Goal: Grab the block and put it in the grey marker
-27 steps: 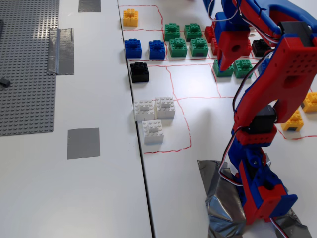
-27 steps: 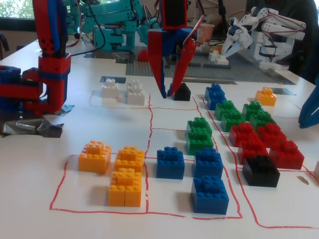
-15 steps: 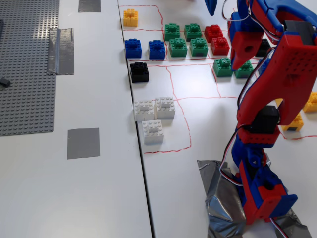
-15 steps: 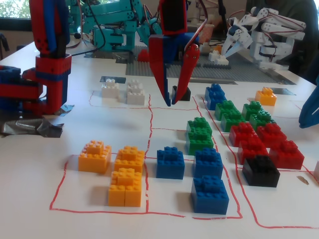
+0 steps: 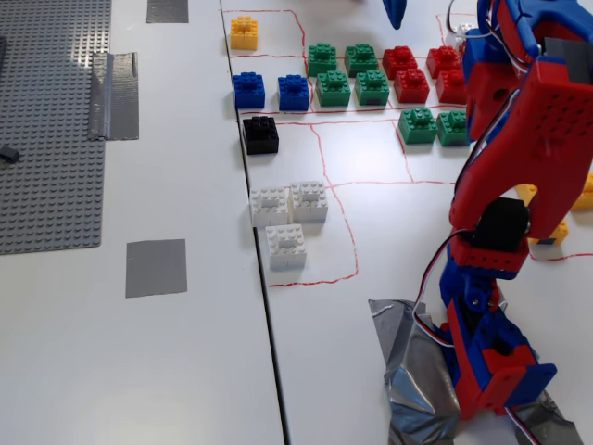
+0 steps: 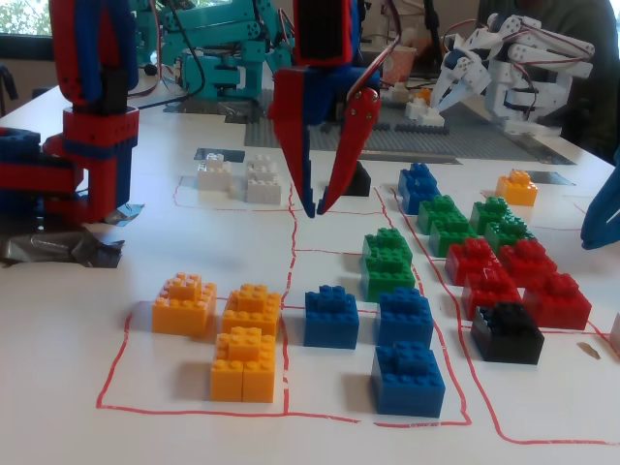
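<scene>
I had the gripper [image 6: 317, 210] hanging empty with its jaws parted above the table, the nearest green block [image 6: 388, 262] just right of it in a fixed view, and judged that brick light, rigid and slick-sided, best pinched across two flat opposite walls below the studs.

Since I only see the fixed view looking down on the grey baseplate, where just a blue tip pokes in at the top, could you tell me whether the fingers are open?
Observer: Yes. In a fixed view from table level, the gripper is open, with nothing between the fingers.
Operator: Thank you. Is it over a green block?
Observer: No. The tips hang left of the nearest green block, apart from it.
Operator: Is anything beyond my frame?
Observer: Three blue bricks sit in a red-outlined cell nearest that camera.
</scene>
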